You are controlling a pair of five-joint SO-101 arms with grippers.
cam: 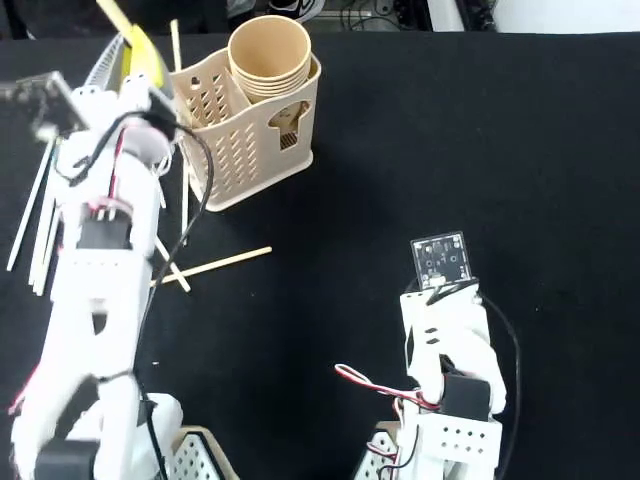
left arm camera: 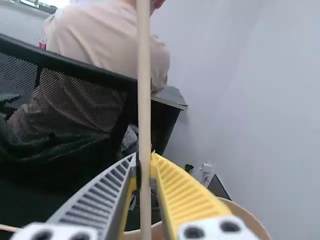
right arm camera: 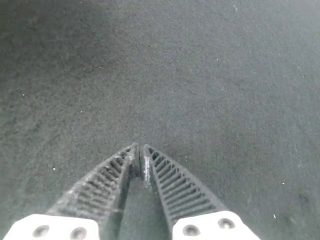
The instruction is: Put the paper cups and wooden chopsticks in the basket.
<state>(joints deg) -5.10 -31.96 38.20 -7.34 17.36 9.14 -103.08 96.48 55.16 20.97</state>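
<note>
- Matte black desk (cam: 480, 150) under everything, by far the widest thing out there.
- Cream perforated plastic basket (cam: 240, 140), upright toward the far left of the desk, split into compartments.
- Nested stack of tan paper cups (cam: 268, 55), mouths up, already seated in one compartment. Light and thin-walled by the look of it, so easily crushed; best taken at the rim with a soft squeeze.
- Yellow-and-grey left claw (left arm camera: 144, 162), raised just beside the basket and clamped tight on a pale round wooden chopstick (left arm camera: 144, 75). Curved cup rim close below.
- Dark grey right claw (right arm camera: 139, 152), tips pressed together with nothing between them, hanging over bare desk well apart from the basket.
- That held chopstick again: slim, stiff, featherweight and smooth. Pinched across the shaft with a long stretch poking out beyond the tips. Probably prone to pivoting or sliding in so narrow a pinch; a firm hold nearer mid-length looks safer.
- Several loose bare wooden sticks (cam: 215, 263) flat on the desk near the basket's foot, and thin white sticks (cam: 35, 215) beside the left arm, possibly wrapped chopsticks. Lying flat, so hard to get under; calls for a low pinch across the shaft.
</note>
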